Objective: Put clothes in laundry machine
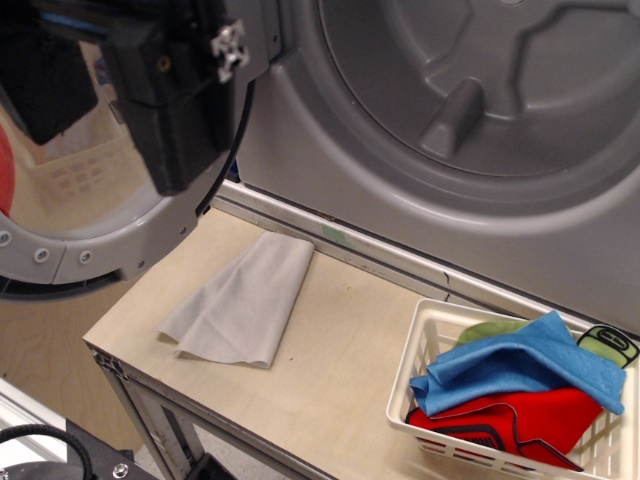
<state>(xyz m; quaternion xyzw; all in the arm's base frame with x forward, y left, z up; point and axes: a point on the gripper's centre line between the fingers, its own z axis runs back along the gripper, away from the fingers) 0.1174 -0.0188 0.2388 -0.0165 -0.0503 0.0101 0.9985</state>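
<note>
Observation.image: soft clothes (520,385), ribbed drum (480,90).

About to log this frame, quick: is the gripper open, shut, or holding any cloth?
Gripper: only a dark body shows at upper left, its fingertips not clearly seen; open or shut cannot be told. No cloth visibly held.

drum mouth (480,90) wide open, door (90,200) swung left overhanging table (340,370) edge, grey cloth (240,305) flat mid-table, basket (420,350) right, bare table between them
</note>
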